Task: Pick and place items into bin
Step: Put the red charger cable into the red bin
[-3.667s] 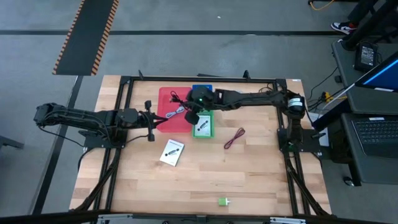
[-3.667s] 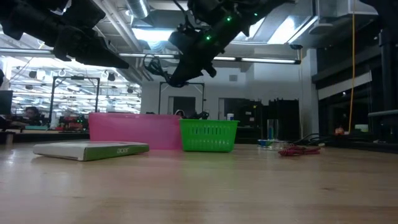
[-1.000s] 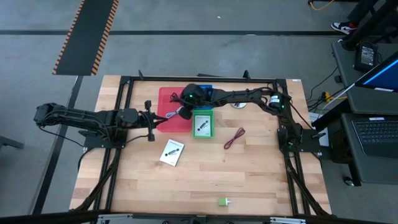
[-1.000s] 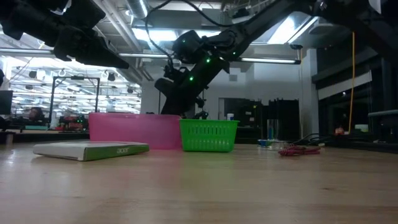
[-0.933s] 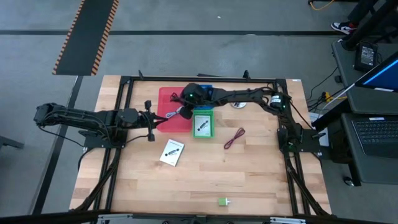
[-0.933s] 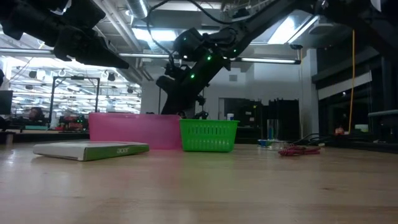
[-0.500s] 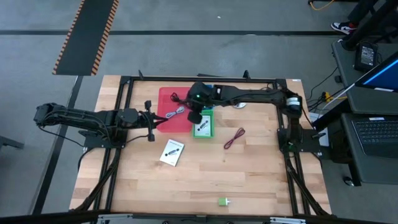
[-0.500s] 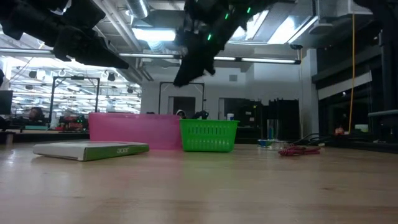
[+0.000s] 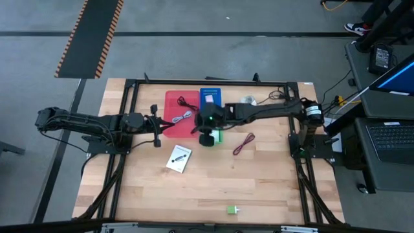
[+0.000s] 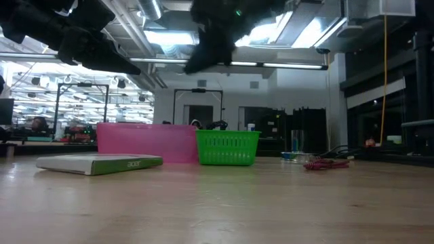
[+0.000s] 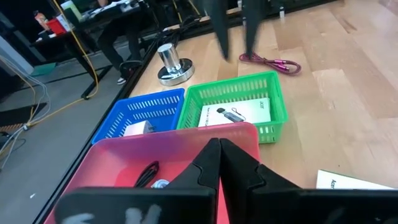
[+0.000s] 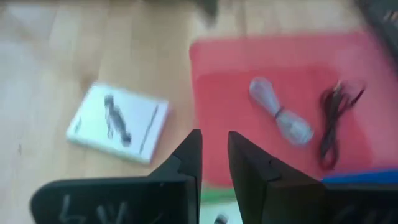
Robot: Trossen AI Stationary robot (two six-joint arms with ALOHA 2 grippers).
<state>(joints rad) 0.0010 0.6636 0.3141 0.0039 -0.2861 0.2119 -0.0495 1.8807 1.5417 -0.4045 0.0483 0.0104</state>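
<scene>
My right gripper hangs high over the green bin, open by a narrow gap and holding nothing. The red bin holds a coiled grey-blue cable and a black-and-red cable. One white card lies in the green bin, another flat on the table near it. A dark red cable and a green block lie on the wood. My left gripper waits shut at the red bin's left edge.
A blue bin with a white item stands on the far side of the green bin. The round silver disc stands to the blue bin's right. Bare wood lies between the white card and the green block. Black frame rails border the table.
My right gripper has risen out of the red bin and moved toward the table's near edge, now high over the green bin. The grey-blue cable stays in the red bin, and the black-and-red cable now lies there too.
</scene>
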